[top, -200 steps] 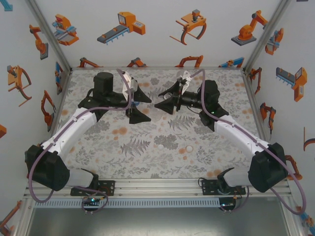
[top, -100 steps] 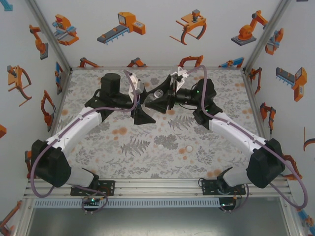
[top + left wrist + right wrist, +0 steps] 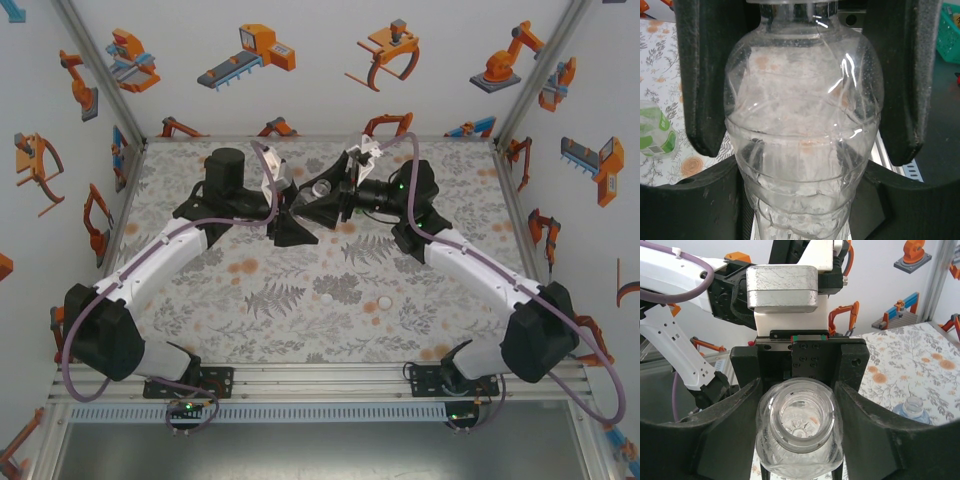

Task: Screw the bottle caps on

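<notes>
Over the floral tabletop [image 3: 300, 320] hangs an open clear plastic bottle [image 3: 805, 90]. Your left gripper [image 3: 802, 150] and right gripper [image 3: 797, 390] both clamp it

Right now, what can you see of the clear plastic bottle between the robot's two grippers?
The clear plastic bottle is see-through and looks empty, with a rounded shoulder, ridged rings round its body and a slightly crinkled skin. Its round mouth is open and uncapped. It is held sideways between the arms, mouth toward the right gripper, whose jaws flank its shoulder; whether they grip it, I cannot tell. The left gripper has its jaws shut on the lower body.
</notes>
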`<state>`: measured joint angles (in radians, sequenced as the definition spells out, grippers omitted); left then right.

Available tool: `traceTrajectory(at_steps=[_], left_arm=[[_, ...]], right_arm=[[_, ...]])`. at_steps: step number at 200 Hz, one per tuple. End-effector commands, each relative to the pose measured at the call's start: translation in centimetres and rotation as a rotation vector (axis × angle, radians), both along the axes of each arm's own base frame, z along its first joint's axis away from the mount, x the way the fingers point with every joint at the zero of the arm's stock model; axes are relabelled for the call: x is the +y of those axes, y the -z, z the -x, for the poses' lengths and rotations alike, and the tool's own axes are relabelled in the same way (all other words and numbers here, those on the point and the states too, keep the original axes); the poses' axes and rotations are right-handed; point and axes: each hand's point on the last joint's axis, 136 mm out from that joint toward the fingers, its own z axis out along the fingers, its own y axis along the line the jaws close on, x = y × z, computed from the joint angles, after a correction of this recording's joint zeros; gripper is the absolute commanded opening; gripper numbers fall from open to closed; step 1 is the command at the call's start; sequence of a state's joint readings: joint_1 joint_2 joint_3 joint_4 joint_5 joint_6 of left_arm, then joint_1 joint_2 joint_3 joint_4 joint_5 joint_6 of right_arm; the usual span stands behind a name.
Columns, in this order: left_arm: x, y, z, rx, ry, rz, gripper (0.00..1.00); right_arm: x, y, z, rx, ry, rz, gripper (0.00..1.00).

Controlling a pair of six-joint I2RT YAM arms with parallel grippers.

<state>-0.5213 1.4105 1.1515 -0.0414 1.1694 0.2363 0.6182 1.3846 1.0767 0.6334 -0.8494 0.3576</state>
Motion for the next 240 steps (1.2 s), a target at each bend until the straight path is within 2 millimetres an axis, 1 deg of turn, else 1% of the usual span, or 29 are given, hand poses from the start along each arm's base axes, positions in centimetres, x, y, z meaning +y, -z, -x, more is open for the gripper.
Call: traceTrajectory(at_steps=[1,13,30,47,60,64,72,99,115,128,135,139,146,158,181,223,240], left_arm=[[0.3,-0.1,-0.9,-0.023,-0.052,-0.006,0.36],[0.5,0.1,-1.6,-0.025,-0.087,-0.026,0.31],[1.1,0.3,-2.7,-0.028,-0.143,-0.049,0.21],[1.5,0.5,-3.8,-0.022,-0.191,-0.071,0.10],[1.8,0.6,-4.5,-0.012,-0.226,-0.087,0.06],[1.9,0.6,-4.7,-0.007,-0.236,-0.093,0.03],[2.0,0.7,-5.2,0.009,-0.261,-0.107,0.00],[2.4,0.7,-5.8,0.041,-0.279,-0.138,0.00],[2.6,0.6,-5.9,0.027,-0.286,-0.129,0.00],[2.8,0.6,-6.0,0.017,-0.298,-0.122,0.00],[3.0,0.5,-6.2,0.011,-0.309,-0.120,0.00],[3.1,0.5,-6.3,0.008,-0.315,-0.119,0.00],[3.3,0.5,-6.5,0.002,-0.332,-0.118,0.00],[3.6,0.5,-7.0,-0.006,-0.362,-0.120,0.00],[4.2,0.6,-7.8,-0.014,-0.416,-0.119,0.01],[4.6,0.3,-8.2,-0.026,-0.437,-0.105,0.01],[4.6,0.3,-8.1,-0.029,-0.437,-0.106,0.00]], right_arm=[[-0.8,-1.2,0.3,-0.047,0.068,0.023,0.68],[-1.3,-0.9,0.1,-0.059,0.114,0.068,0.72],[-2.1,-0.5,-0.2,-0.069,0.173,0.122,0.74],[-3.0,-0.1,-0.5,-0.067,0.235,0.167,0.75],[-3.8,0.6,-1.1,-0.037,0.300,0.209,0.75],[-4.0,0.9,-1.4,-0.024,0.325,0.223,0.75],[-4.6,1.7,-2.0,0.018,0.372,0.258,0.74],[-7.0,5.2,-4.0,0.205,0.552,0.390,0.68],[-8.7,8.0,-4.8,0.335,0.660,0.466,0.64],[-9.8,10.5,-4.9,0.439,0.719,0.516,0.59],[-10.0,11.6,-4.7,0.479,0.731,0.539,0.58],[-10.2,12.7,-4.6,0.515,0.743,0.561,0.56],[-10.4,13.9,-4.3,0.561,0.762,0.585,0.55],[-10.4,16.1,-3.7,0.631,0.777,0.632,0.54],[-9.6,19.2,-2.3,0.694,0.791,0.717,0.51],[-8.0,23.4,-0.7,0.792,0.785,0.809,0.50],[-7.1,25.1,0.0,0.820,0.771,0.851,0.50]])
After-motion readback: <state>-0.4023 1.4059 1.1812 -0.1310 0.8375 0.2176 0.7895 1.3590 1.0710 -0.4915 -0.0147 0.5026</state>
